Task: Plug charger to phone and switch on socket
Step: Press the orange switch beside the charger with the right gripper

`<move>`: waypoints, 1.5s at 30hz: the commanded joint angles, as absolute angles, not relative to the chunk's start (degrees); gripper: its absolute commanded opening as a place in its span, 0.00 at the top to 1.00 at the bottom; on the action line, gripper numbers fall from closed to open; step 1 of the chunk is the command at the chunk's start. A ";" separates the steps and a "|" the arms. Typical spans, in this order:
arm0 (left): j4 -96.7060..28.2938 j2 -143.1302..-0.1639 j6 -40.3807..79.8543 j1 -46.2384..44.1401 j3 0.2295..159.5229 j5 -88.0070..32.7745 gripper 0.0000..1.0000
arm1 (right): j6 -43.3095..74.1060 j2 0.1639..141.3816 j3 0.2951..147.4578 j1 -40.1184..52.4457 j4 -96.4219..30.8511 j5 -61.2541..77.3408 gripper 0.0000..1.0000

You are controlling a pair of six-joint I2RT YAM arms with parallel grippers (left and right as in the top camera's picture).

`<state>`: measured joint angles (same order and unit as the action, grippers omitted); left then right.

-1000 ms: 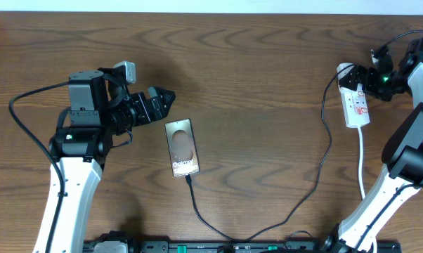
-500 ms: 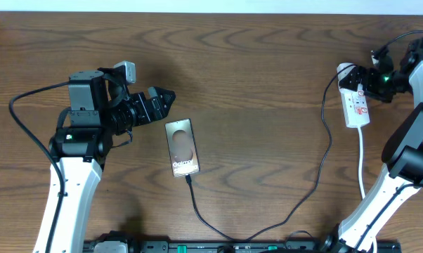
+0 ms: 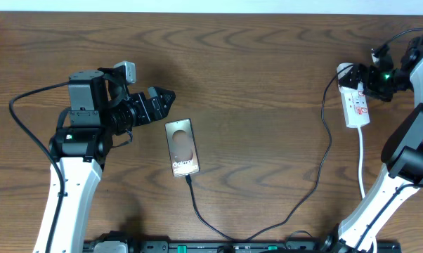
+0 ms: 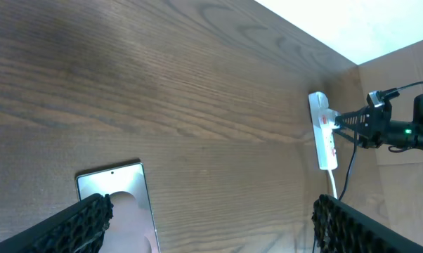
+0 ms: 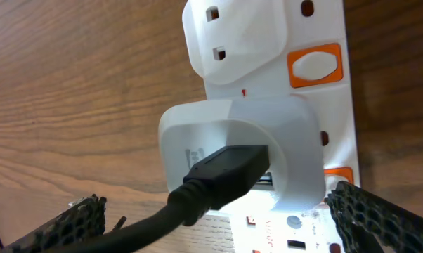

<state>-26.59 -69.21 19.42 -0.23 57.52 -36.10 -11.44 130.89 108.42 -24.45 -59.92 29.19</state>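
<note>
Right gripper point(image 5: 229, 223), jaws wide and empty, straddles the socket point(image 3: 356, 107) by the right edge of the table point(image 3: 254, 63); left gripper point(image 3: 165, 105) gapes beside the phone point(image 3: 182, 147), open wood between.

Overhead: straight down, far, whole desk point(image 3: 254, 56). L wrist: raised, looks across desk toward socket point(image 4: 325, 140). R wrist: close-up of same socket.

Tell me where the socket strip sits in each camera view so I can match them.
Overhead: the socket lies at the far right, in the upper half.
Left wrist: it is small, right of centre, in the upper half.
Right wrist: close up, running top to bottom, just right of centre.
Shared landmark: the charger cable leaving it.
</note>
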 commanded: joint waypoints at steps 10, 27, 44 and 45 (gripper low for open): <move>-26.57 -68.86 18.46 -0.23 58.63 -36.67 0.07 | -9.17 131.96 108.47 -21.74 -60.01 32.21 0.01; -26.57 -68.86 18.46 -0.25 58.63 -36.67 0.07 | -8.99 132.07 106.00 -21.65 -58.94 35.14 0.01; -26.57 -68.86 18.44 -0.25 58.63 -36.67 0.07 | -8.99 132.14 105.80 -21.67 -58.96 37.58 0.01; -26.57 -68.86 18.46 -0.25 58.63 -36.67 0.07 | -8.93 132.14 105.80 -21.76 -58.92 37.41 0.01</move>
<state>-26.59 -69.21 19.42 -0.23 57.54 -36.10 -9.45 130.89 107.24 -23.55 -58.39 30.37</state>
